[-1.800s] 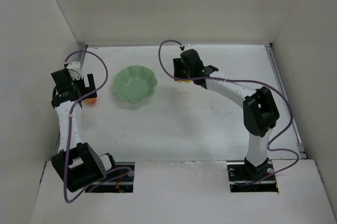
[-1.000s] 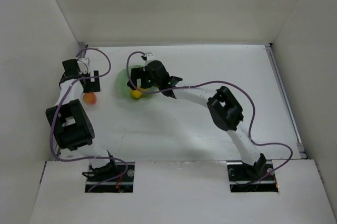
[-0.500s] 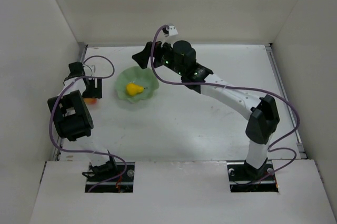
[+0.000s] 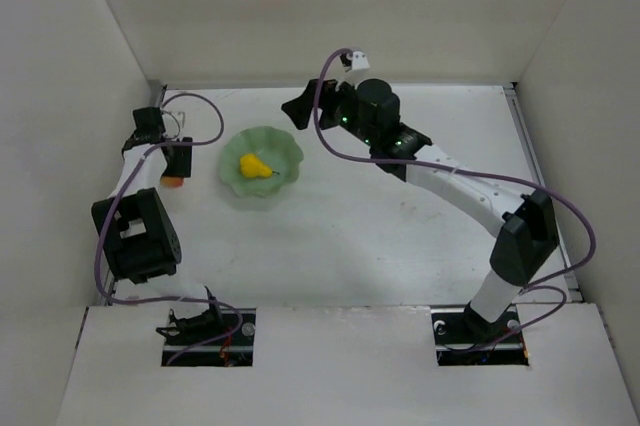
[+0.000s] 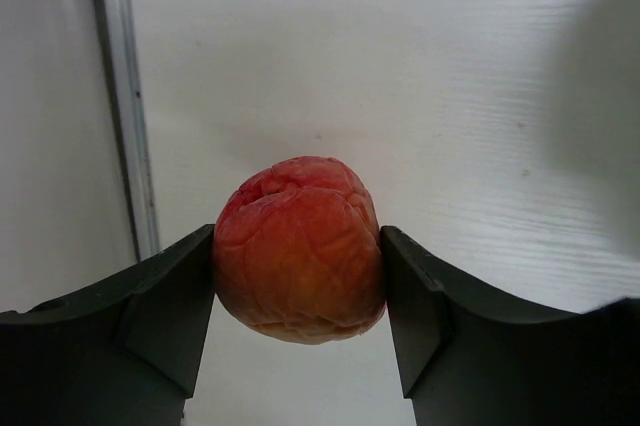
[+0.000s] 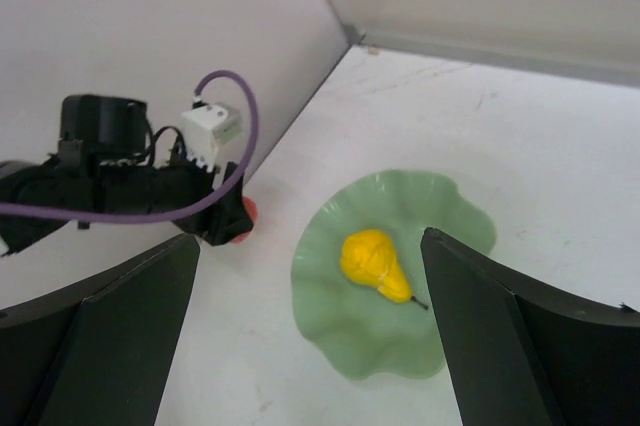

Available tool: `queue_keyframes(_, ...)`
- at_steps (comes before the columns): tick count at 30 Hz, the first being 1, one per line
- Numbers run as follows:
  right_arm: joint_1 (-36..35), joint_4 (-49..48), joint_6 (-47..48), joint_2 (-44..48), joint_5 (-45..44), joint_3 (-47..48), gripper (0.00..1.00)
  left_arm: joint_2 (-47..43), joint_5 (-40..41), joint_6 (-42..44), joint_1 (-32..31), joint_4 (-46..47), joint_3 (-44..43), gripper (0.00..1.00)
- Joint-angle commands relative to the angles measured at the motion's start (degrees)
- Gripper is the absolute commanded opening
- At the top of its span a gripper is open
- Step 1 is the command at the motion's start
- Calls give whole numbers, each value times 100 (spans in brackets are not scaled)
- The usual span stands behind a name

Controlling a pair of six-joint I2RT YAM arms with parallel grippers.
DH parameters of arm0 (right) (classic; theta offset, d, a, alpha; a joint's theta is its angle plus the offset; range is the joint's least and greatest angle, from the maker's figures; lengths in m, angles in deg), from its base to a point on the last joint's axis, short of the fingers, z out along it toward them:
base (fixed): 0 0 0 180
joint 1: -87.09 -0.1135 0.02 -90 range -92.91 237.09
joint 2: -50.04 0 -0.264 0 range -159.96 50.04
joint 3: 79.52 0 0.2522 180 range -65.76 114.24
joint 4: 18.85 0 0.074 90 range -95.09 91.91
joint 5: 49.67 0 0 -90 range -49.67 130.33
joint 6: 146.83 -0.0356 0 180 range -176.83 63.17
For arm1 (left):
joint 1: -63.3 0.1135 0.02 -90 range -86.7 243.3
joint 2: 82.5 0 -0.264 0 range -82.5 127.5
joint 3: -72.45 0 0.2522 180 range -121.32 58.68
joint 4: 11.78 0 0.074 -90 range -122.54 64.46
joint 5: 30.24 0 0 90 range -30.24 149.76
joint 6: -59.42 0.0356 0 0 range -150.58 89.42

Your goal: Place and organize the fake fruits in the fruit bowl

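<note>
The yellow pear [image 4: 255, 166] [image 6: 375, 263] lies on its side in the middle of the mint-green fruit bowl [image 4: 285, 151] [image 6: 345, 346]. My right gripper [image 4: 298, 109] [image 6: 310, 244] hovers open above the bowl's far right side with nothing between its fingers. The orange-red peach [image 5: 298, 249] [image 4: 173, 182] [image 6: 246, 210] is just above the table left of the bowl, near the left wall. My left gripper [image 5: 298, 276] [image 4: 175, 168] is shut on it, both fingers [image 5: 170, 311] pressed against its sides.
White walls enclose the table on the left, back and right. A metal rail [image 5: 125, 116] runs along the left wall close to the peach. A purple cable [image 6: 235, 136] loops over the left wrist.
My left gripper has closed on the peach. The right arm has left the pear in the bowl and drawn back up and to the right, jaws open.
</note>
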Motion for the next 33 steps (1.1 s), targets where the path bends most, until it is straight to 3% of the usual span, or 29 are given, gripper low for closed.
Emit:
queue_keyframes(1,215,-394,42,712,-169,-191,100,-891,105,54,-462,-57,-706,8)
queue_keyframes(6,479,-403,60,1257,-432,-841,100,-884,-105,80,-1753,-260,-1462,9)
queue_keyframes(11,760,-508,-46,1942,-845,-1535,100,20,-360,115,-2959,-331,-2157,10)
queue_keyframes(20,1138,-570,59,3674,-1988,-2898,100,1393,-308,28,-3760,-155,-2817,14)
queue_keyframes(29,1420,-280,341,4492,-2156,-3180,100,1297,-114,1,-3778,-119,-2536,36)
queue_keyframes(33,1385,-280,542,4458,-2129,-3075,100,1103,-44,-8,-3787,-128,-2369,61)
